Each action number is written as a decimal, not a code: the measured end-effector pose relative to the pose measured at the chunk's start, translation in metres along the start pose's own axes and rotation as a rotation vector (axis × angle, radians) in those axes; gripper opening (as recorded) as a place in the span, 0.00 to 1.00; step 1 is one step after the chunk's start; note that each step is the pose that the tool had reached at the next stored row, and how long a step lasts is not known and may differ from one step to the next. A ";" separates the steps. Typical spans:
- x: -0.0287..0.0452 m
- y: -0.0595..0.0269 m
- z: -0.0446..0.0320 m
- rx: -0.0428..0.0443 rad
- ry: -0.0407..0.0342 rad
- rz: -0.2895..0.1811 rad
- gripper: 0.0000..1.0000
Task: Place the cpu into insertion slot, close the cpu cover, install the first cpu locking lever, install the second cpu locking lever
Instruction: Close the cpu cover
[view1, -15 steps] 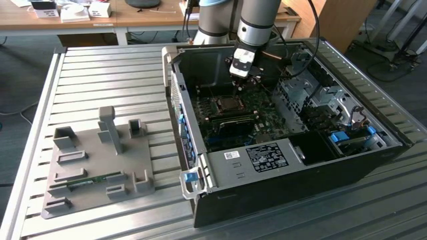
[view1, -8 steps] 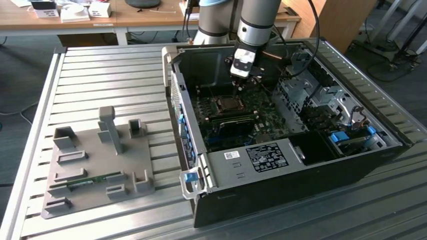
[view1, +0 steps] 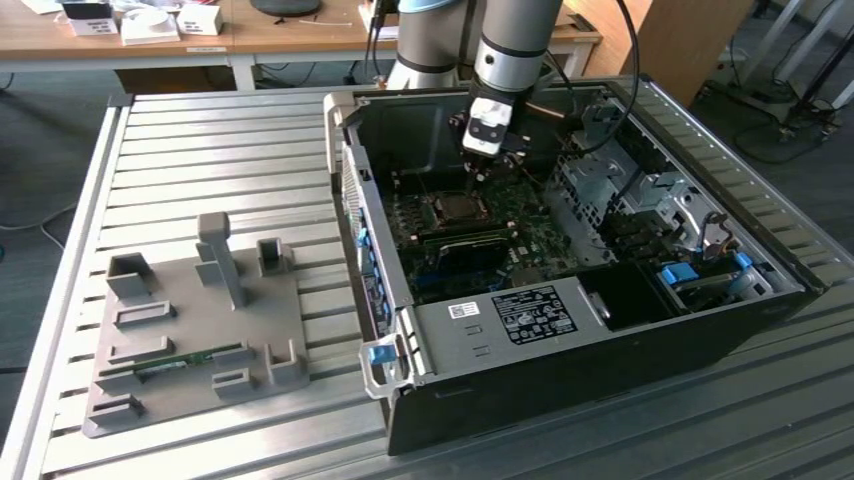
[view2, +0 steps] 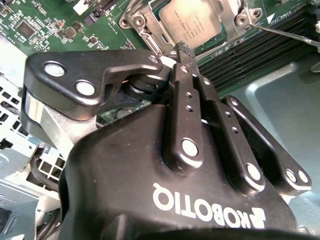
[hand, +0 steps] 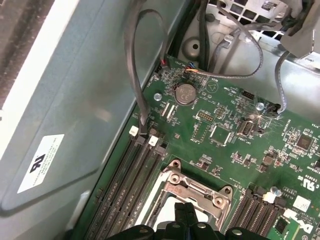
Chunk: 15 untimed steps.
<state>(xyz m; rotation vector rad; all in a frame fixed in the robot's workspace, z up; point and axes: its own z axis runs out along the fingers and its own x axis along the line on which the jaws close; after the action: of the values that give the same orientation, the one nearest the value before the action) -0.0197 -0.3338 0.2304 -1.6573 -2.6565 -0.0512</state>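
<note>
The cpu (view2: 192, 22) lies in the insertion slot (view1: 451, 212) on the green board inside the open computer case. Its pale face shows through the cut-out of the silver cpu cover (view2: 142, 25), which lies flat over it. In the second wrist view my gripper (view2: 182, 48) is shut with nothing between its fingers, its tips just above the cover's rim. The first wrist view shows the shut gripper (hand: 187, 212) at the cover's edge (hand: 197, 190). A thin metal lever rod (view2: 287, 36) stands out beside the socket, over the memory slots. In the exterior view the gripper (view1: 477, 168) hangs above the socket.
Long black memory slots (hand: 127, 185) run beside the socket. The case wall (hand: 75, 100) is close by, with a grey cable (hand: 136, 75) looping down to the board. A grey fixture plate (view1: 187, 320) lies on the ribbed table at the exterior view's left.
</note>
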 end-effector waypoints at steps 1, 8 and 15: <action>0.0000 0.0000 0.0000 0.0001 0.0001 -0.004 0.11; 0.0000 0.0000 0.0000 0.0009 0.0007 -0.034 0.11; 0.0000 0.0000 0.0000 0.0016 0.0014 -0.061 0.11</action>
<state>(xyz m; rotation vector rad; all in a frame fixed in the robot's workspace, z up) -0.0196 -0.3338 0.2304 -1.5750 -2.7050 -0.0507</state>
